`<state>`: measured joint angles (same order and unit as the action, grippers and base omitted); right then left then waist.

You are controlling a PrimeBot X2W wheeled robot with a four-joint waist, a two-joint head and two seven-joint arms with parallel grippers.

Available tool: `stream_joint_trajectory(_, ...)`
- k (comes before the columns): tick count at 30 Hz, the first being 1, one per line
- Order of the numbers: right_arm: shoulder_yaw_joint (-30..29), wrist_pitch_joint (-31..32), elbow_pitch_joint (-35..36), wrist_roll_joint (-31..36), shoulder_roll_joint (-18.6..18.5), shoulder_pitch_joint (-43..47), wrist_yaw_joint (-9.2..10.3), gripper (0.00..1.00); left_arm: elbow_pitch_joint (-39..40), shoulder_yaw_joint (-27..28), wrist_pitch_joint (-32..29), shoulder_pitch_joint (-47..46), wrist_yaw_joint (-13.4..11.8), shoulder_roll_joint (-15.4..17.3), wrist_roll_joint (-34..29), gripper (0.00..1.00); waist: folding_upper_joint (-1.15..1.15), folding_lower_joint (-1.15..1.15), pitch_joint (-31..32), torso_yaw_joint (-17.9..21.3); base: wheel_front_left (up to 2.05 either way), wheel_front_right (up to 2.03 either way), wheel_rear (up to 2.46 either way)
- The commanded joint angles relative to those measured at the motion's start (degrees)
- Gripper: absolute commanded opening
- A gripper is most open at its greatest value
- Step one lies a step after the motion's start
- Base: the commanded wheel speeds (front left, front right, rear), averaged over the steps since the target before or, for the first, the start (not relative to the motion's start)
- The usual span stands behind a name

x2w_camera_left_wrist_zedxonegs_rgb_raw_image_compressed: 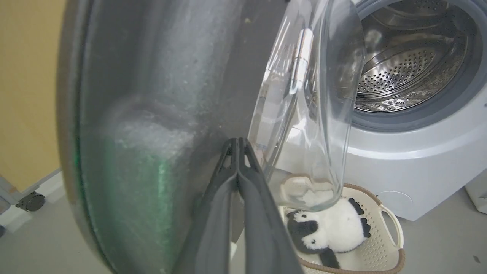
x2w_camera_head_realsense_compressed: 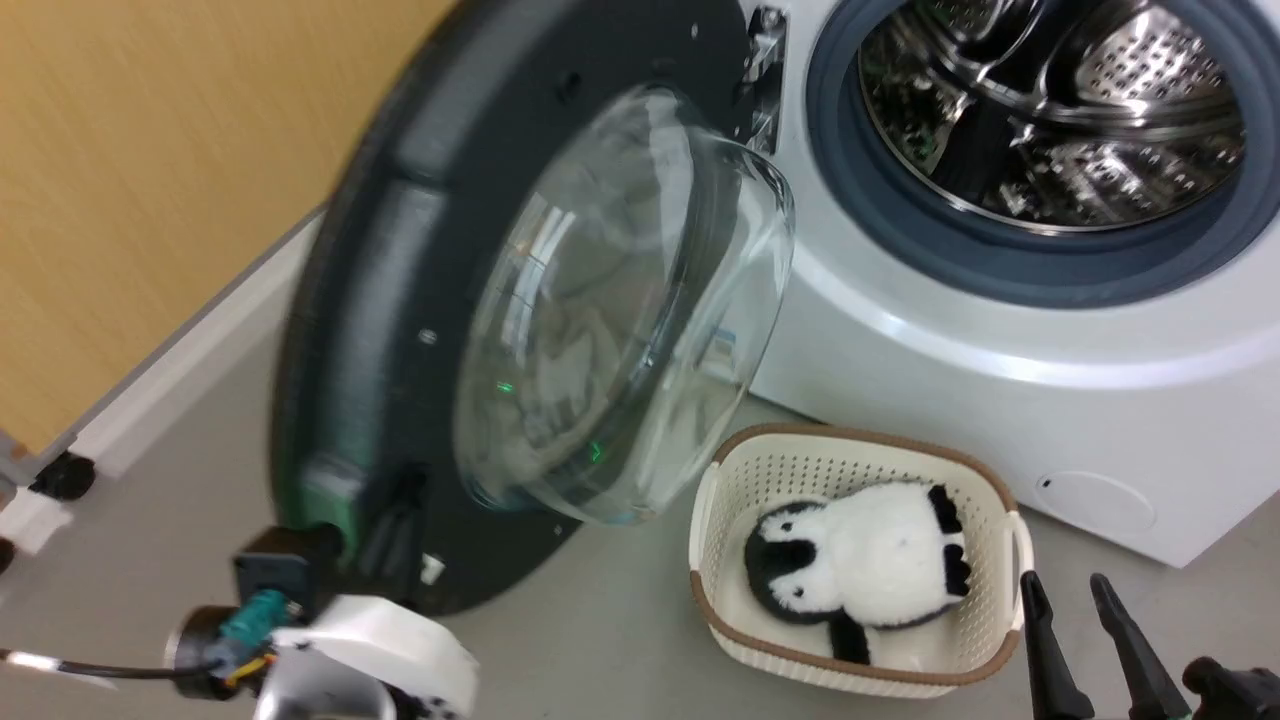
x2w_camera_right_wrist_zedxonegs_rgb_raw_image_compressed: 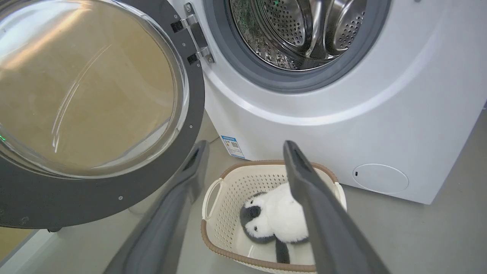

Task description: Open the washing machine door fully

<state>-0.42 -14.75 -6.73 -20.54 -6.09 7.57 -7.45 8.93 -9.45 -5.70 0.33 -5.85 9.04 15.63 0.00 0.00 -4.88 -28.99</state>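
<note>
Washing machine door [x2w_camera_head_realsense_compressed: 400, 250] swung well out from the white washer [x2w_camera_head_realsense_compressed: 1000, 380], hung on its hinge [x2w_camera_head_realsense_compressed: 765, 60] at the left of the steel drum [x2w_camera_head_realsense_compressed: 1050, 100], with inner face and bulging glass bowl [x2w_camera_head_realsense_compressed: 620, 320] turned toward the head camera. Judging by the angle, not yet fully back.

Left hand [x2w_camera_left_wrist_zedxonegs_rgb_raw_image_compressed: 237, 142] with fingers pressed together on nothing, tips against or just beside the door's black inner frame next to the bowl's rim; cannot tell for certain whether touching. Right hand [x2w_camera_right_wrist_zedxonegs_rgb_raw_image_compressed: 245, 146] with fingers apart and empty, near the white basket [x2w_camera_head_realsense_compressed: 850, 435] holding a plush penguin [x2w_camera_head_realsense_compressed: 870, 560].

Expect a heavy, rigid door that turns only about the hinge, glossy and likely slippery on frame and glass alike. Treat the bowl as breakable. Push on the black frame toward the outer edge, far from the hinge, for leverage, rather than on the glass. No need for a pinch; a flat press with closed fingers probably serves.
</note>
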Motion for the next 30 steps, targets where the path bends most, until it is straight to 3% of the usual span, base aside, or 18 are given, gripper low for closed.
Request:
stream_joint_trajectory(1, 0.2, -0.2, 0.0, 0.4, -0.7, -1.4, -0.03, 1.0, -0.8, 1.2, 0.7, -1.4, -0.4, 0.7, 0.4, 0.0, 0.0, 0.0, -1.2, -0.5, 0.0, 0.0, 0.0)
stream_joint_trajectory(8, 0.3, 1.3, 1.2, 0.9, -2.7, -2.6, -0.03, 1.0, -4.4, 6.7, 3.6, -5.0, -1.0, 2.6, 2.9, 0.0, 0.0, 0.0, -5.0, 0.0, 0.0, 0.0, 0.0)
stream_joint_trajectory(30, -0.5, 4.2, 4.8, 1.4, -5.5, -5.9, -0.03, 1.0, -22.2, 17.9, 6.1, -20.8, 1.3, 13.4, 8.7, 0.0, 0.0, 0.0, -13.8, 4.2, 0.0, 0.0, 0.0)
